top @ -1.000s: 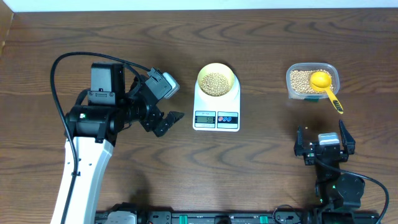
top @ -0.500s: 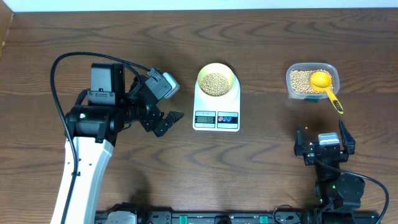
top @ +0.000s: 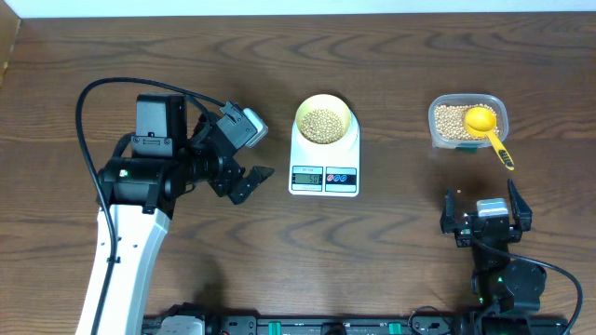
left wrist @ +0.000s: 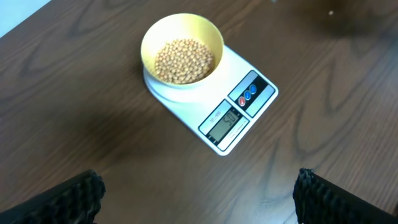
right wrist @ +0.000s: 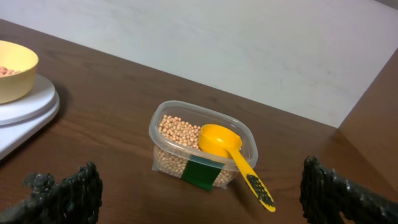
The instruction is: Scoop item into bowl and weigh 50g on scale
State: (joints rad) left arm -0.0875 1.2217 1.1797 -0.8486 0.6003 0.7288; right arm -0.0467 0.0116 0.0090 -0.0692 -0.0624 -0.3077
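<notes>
The pale-yellow bowl (top: 323,121) stands on the white scale (top: 324,175) at table centre and holds tan beans (top: 323,123). The left wrist view shows the bowl (left wrist: 181,51), its beans (left wrist: 184,60) and the scale (left wrist: 239,112) with a lit display. My left gripper (top: 250,180) is open and empty, left of the scale; its fingers point towards the scale. My right gripper (top: 486,207) is open and empty at the front right, well short of the tub (right wrist: 200,199).
A clear plastic tub (top: 467,122) of beans stands at the back right, with a bright yellow scoop (top: 486,126) resting in it, handle over the front rim. The right wrist view shows the tub (right wrist: 186,158) and the scoop (right wrist: 233,155). A white wall edge runs behind.
</notes>
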